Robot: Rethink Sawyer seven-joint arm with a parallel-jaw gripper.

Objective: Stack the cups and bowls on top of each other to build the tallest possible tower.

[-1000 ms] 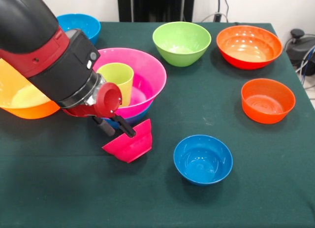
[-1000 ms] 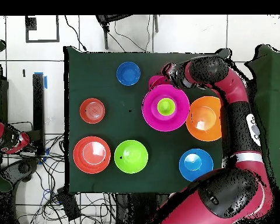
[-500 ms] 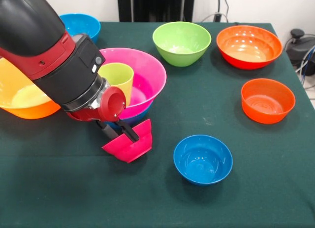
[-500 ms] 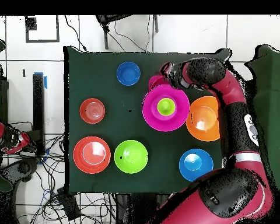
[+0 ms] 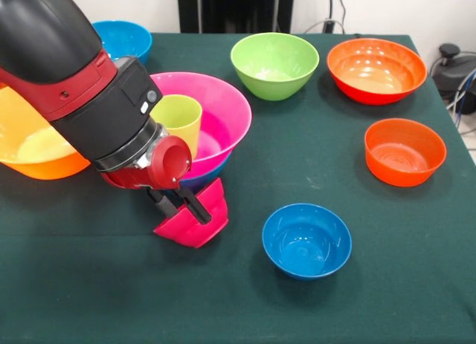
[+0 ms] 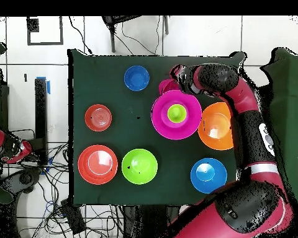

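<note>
Open gripper at the rim of small glossy crimson plastic bowl, tilted on green table just beside large pink bowl holding lime-green plastic tumbler. Likely light, stiff, slippery; rim suits. Front view shows open gripper; overhead shows only a crimson sliver.

Dark green table cloth — white tiled floor, tangled cables beside it.
</note>
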